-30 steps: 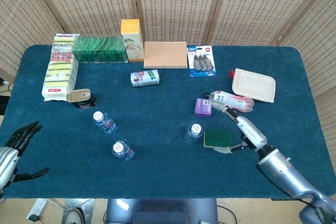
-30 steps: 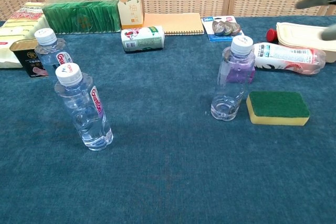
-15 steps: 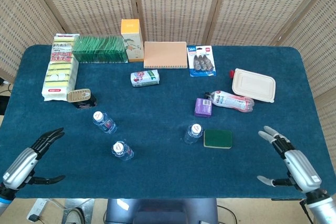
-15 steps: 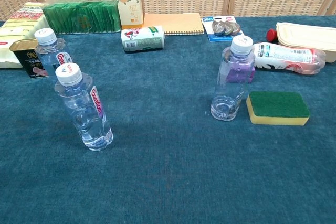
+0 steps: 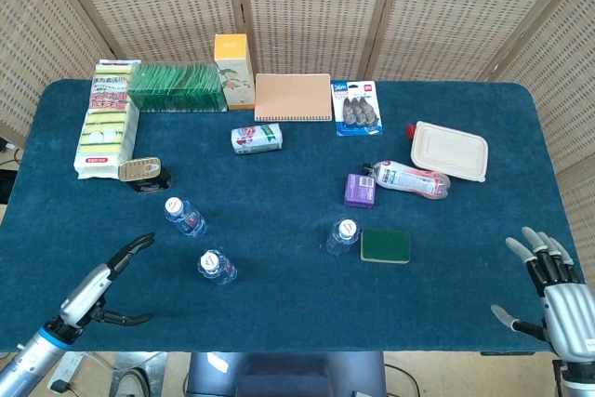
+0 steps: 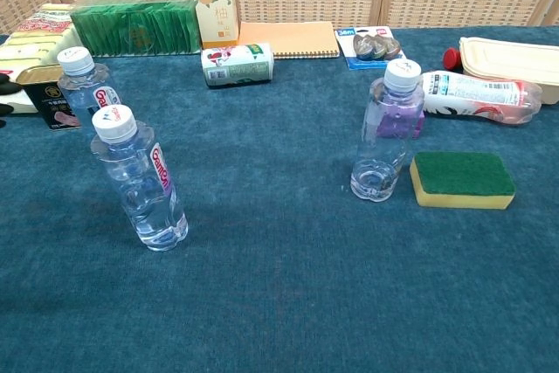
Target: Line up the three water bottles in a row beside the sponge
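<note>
A green and yellow sponge [image 5: 386,245] [image 6: 462,179] lies right of centre. One water bottle [image 5: 342,235] [image 6: 383,134] stands just left of the sponge. Two more water bottles stand at the left, the nearer bottle [image 5: 216,266] [image 6: 139,181] in front of the farther bottle [image 5: 185,216] [image 6: 86,85]. My left hand [image 5: 107,288] hovers open over the table's front left, left of the nearer bottle, holding nothing. My right hand [image 5: 556,293] is open at the front right corner, far from the sponge, fingers spread.
A can [image 5: 143,174] lies behind the left bottles. A purple box [image 5: 359,190], a lying pink bottle [image 5: 409,178] and a beige lidded container [image 5: 449,151] sit behind the sponge. Sponge packs [image 5: 105,127], a green packet [image 5: 176,86], a carton [image 5: 232,69] and a notebook [image 5: 293,97] line the back.
My left hand has moved in from the front left corner toward the nearer bottle. My right hand has drawn back from beside the sponge to the front right corner.
</note>
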Controlling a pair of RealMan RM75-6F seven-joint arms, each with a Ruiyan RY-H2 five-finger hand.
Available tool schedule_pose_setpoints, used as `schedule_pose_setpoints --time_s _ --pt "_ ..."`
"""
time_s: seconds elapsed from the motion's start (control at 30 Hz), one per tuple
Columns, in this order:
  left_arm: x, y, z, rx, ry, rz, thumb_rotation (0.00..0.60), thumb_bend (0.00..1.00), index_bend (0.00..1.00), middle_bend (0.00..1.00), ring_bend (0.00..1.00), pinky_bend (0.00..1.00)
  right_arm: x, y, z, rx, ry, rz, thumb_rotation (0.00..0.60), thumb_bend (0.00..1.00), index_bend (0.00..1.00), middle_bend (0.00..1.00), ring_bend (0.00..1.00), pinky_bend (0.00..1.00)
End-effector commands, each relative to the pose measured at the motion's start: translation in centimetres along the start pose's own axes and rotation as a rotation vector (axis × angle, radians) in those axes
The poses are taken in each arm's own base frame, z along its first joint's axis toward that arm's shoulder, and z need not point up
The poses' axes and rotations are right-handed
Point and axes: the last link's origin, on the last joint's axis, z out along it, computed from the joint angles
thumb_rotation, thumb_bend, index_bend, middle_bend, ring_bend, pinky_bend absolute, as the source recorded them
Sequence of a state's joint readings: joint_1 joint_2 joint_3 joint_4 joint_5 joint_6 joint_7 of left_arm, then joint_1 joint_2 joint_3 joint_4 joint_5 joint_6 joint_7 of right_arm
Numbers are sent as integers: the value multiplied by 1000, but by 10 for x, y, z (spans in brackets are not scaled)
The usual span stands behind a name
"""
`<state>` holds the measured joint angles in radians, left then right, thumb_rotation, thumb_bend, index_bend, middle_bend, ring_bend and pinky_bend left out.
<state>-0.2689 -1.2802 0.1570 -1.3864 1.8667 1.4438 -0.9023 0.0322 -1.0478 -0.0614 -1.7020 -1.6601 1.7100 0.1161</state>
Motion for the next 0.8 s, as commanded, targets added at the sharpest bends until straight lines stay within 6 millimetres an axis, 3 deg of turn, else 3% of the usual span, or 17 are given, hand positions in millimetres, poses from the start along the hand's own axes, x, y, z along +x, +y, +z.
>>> schedule_pose_setpoints --time_s 0.03,0.57,0.8 --pt "-6 -3 9 9 -14 -22 600 60 0 0 0 12 1 0 1 8 14 7 600 0 148 53 0 0" --pt "-46 -8 74 -13 -48 -108 600 61 0 0 0 12 9 1 2 19 22 72 600 0 148 58 0 0" --pt "-79 -8 115 -20 -106 -121 600 80 0 0 0 15 14 3 0 21 35 91 600 0 149 61 0 0"
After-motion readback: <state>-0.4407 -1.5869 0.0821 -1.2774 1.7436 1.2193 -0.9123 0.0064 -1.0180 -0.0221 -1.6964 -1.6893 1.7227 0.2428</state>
